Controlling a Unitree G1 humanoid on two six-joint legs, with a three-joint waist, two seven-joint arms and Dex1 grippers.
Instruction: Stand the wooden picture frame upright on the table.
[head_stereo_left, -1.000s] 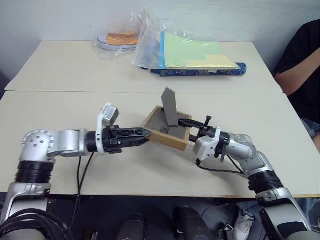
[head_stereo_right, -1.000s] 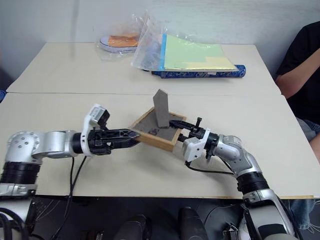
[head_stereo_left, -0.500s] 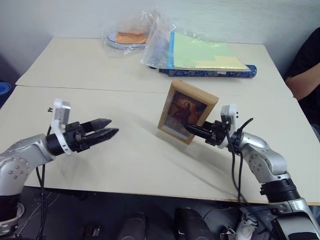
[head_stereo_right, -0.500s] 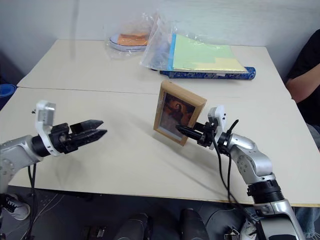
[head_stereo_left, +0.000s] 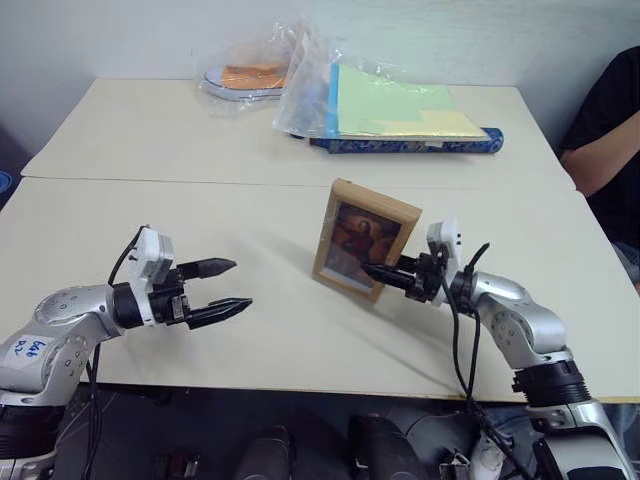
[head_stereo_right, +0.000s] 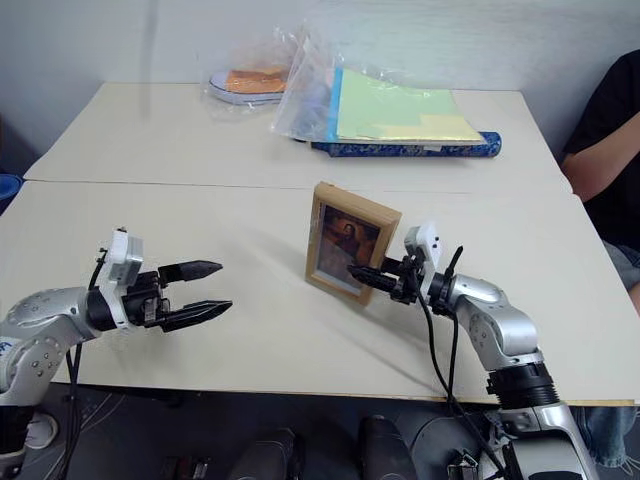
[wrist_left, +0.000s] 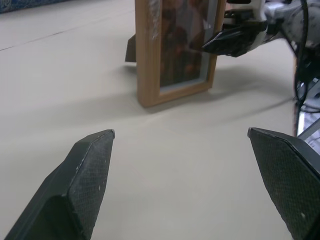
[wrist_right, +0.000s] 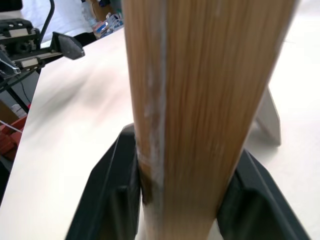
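Picture frame (head_stereo_left: 363, 240) upright mid-table (head_stereo_left: 200, 215); right gripper (head_stereo_left: 374, 270) pinches its edge, left gripper (head_stereo_left: 233, 285) wide, empty. Only release left.

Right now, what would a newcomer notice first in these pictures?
The wooden picture frame stands upright in the middle of the table, its reddish picture facing the robot. The right gripper clasps the frame's side edge, while the left gripper hangs open, well apart from it.
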